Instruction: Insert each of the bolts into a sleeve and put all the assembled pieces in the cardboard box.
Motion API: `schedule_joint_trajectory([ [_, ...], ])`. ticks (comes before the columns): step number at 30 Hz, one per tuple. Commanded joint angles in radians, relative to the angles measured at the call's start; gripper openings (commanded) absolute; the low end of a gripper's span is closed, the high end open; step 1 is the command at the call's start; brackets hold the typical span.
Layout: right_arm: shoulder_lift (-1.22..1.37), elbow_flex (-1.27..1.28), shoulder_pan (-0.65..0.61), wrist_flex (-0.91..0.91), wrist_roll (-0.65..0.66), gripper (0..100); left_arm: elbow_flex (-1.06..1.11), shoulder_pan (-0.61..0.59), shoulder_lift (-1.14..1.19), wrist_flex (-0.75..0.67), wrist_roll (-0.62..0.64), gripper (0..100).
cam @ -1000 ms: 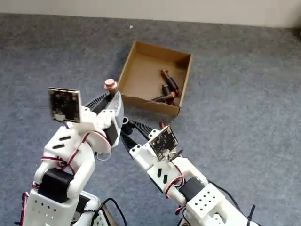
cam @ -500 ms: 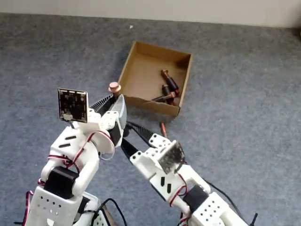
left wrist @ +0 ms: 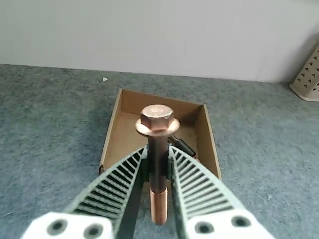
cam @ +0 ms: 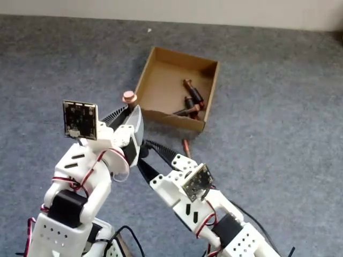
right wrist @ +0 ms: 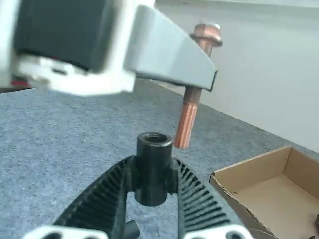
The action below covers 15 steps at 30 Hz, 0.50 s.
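Note:
My left gripper [left wrist: 158, 160] is shut on a copper bolt [left wrist: 157, 124], held upright with its hex head up. In the high view the bolt [cam: 128, 97] stands just left of the cardboard box [cam: 172, 119]. My right gripper [right wrist: 152, 174] is shut on a black sleeve [right wrist: 153, 167], bore facing up. The bolt [right wrist: 192, 102] hangs a little above and beside the sleeve, its threaded tip near the rim. In the high view my right gripper [cam: 149, 153] sits under my left gripper [cam: 132, 116]. Several assembled pieces [cam: 191, 100] lie inside the box.
A loose copper bolt [cam: 186, 146] lies on the grey carpet just in front of the box. The box [left wrist: 112, 130] stands beyond the held bolt. A white perforated object [left wrist: 309, 74] stands by the far wall. Open carpet lies left and right of the arms.
The right arm has drawn back toward the front with the sleeve. The left arm has shifted slightly right with the bolt.

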Motion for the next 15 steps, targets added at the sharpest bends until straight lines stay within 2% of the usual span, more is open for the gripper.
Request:
schedule_joint_trajectory([
  [1,-0.022,0.067,-0.005,0.002,-0.008,0.4,-0.124,0.018,-0.013,0.095,-0.005,1],
  [9,-0.022,0.081,-0.007,0.004,-0.006,0.4,-0.15,0.11,-0.206,0.198,-0.011,1],
  [15,-0.022,0.088,-0.008,0.004,-0.005,0.4,-0.025,0.113,-0.311,0.138,-0.069,1],
])
